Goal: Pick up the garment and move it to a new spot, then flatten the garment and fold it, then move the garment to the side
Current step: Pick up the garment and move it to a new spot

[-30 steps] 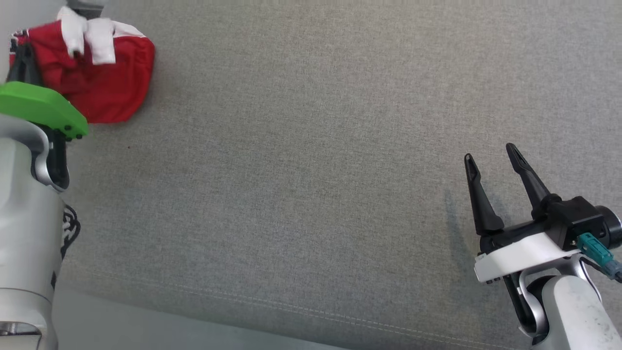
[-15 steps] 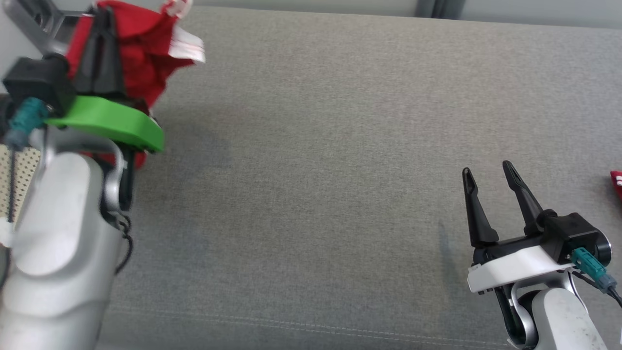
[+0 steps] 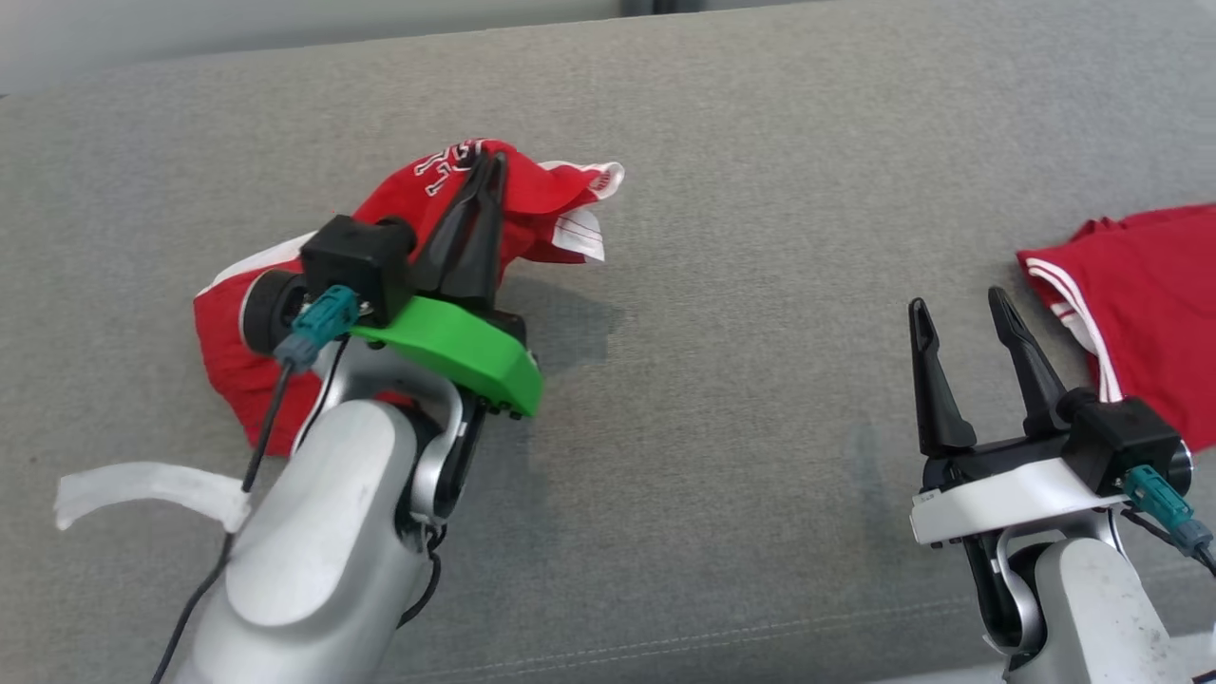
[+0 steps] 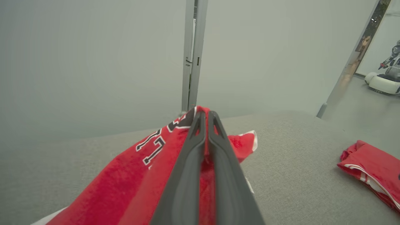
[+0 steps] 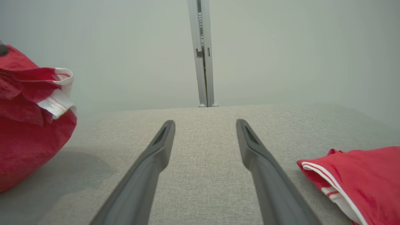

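the garment (image 3: 399, 199) is soft red cloth with white trim and black lettering outlined in white, bunched into a crumpled mound on the left part of the tabletop (image 3: 722, 285). the tabletop is covered in coarse grey woven fabric with a stitched seam along its near edge. in the head view the mound's long axis runs from near-left to far-right. its near-left end rests on the grey fabric, the far end is drawn up into a peak, and a white-trimmed hem flap points off to the right. the left claw (image 3: 491, 161), two long tapering dark fingers above a green plastic plate (image 3: 456, 351), is pressed together and clamped on that raised fold, with red cloth pinched between the fingers up to the tips. the right claw (image 3: 957, 299) has its fingers spread well apart, holds nothing, and sits over bare grey fabric at the near right. just to its right lies a second red piece (image 3: 1140, 304) with white stripes, lying flat. a limp white strip (image 3: 142, 484) lies beside the left arm.
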